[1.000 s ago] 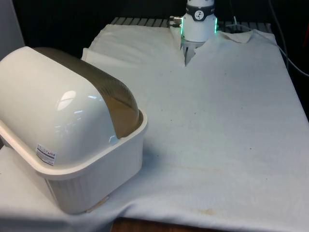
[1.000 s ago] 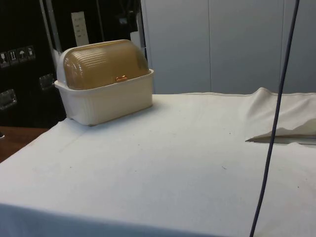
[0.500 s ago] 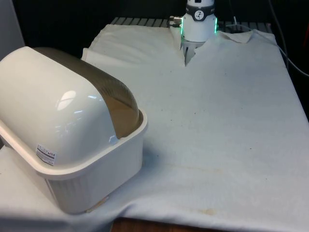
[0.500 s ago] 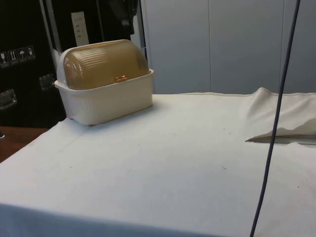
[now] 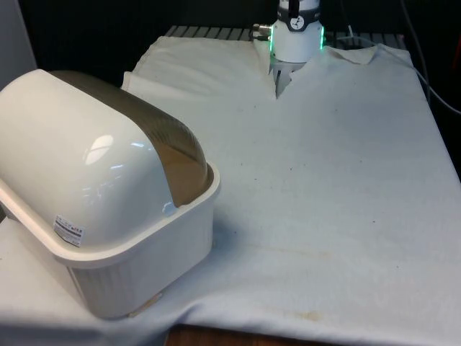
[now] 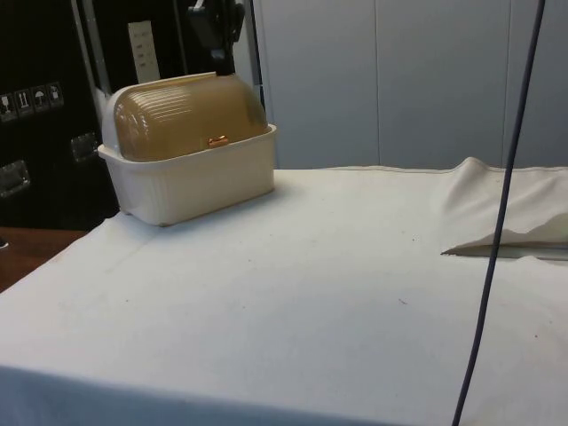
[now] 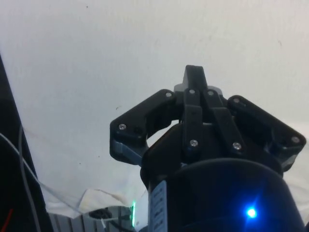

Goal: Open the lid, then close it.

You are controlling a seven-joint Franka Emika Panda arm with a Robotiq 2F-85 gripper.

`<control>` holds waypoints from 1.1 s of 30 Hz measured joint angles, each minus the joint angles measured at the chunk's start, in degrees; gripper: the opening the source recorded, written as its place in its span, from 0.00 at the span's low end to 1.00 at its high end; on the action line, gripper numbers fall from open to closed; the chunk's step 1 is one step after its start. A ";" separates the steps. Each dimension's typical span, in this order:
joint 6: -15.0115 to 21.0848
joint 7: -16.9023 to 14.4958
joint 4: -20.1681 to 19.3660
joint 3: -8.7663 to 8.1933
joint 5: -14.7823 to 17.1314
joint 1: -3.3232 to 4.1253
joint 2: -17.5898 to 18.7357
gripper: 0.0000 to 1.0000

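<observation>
Table under a white cloth [image 5: 338, 180], black curtains at the far end, dark cabinets to one side.

Bread box [image 5: 144, 267] sits at the tabletop's corner, the near one on the front view's left, turned at an angle to the table edges. Its cream back shell faces the front camera. The brown see-through lid [image 6: 182, 120] is rolled fully down. A small orange handle [image 6: 217, 140] sits at the lid's lower edge, just above the tub rim, on the face turned toward the middle of the tabletop. Lid not yet opened.

Gripper [image 7: 194, 77]: fingers pressed together, nothing between them, white cloth beyond the tips. In the side view a dark shape high above the box's far side is most likely the gripper [image 6: 216, 22], well clear of the lid. The arm's base [image 5: 295, 36] is at the far edge, diagonally across from the box.

Judgement: the handle lies below and to one side of the gripper, on the box's open-table face. The box's long axis runs along that face, so the approach should come down in front of the lid, fingers parted, then lift the handle up and back over the curve.
</observation>
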 measured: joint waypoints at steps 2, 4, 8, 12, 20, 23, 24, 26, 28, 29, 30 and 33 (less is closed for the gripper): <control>1.20 0.17 -0.74 0.00 0.00 -0.06 0.00 0.00; 2.46 0.34 -1.60 0.00 0.00 -0.06 0.00 0.00; 5.67 0.80 -3.84 -0.11 0.00 -0.29 0.00 0.00; 8.25 0.86 -5.44 -0.40 0.00 -0.46 0.23 0.00; 12.61 0.92 -7.68 -1.03 0.00 -0.86 1.49 0.00; 14.90 0.97 -8.54 -1.66 0.00 -1.09 2.64 0.00; 15.53 0.97 -8.71 -1.78 0.06 -1.09 2.98 0.00; 16.21 0.97 -8.82 -1.95 0.06 -1.15 3.32 0.00; 17.76 0.92 -9.05 -2.46 0.29 -1.20 4.30 0.00; 18.22 0.97 -9.11 -2.58 0.34 -1.20 4.64 0.00; 18.62 0.97 -9.17 -2.75 0.34 -1.26 4.93 0.00; 20.23 0.92 -9.40 -3.21 0.52 -1.32 6.02 0.00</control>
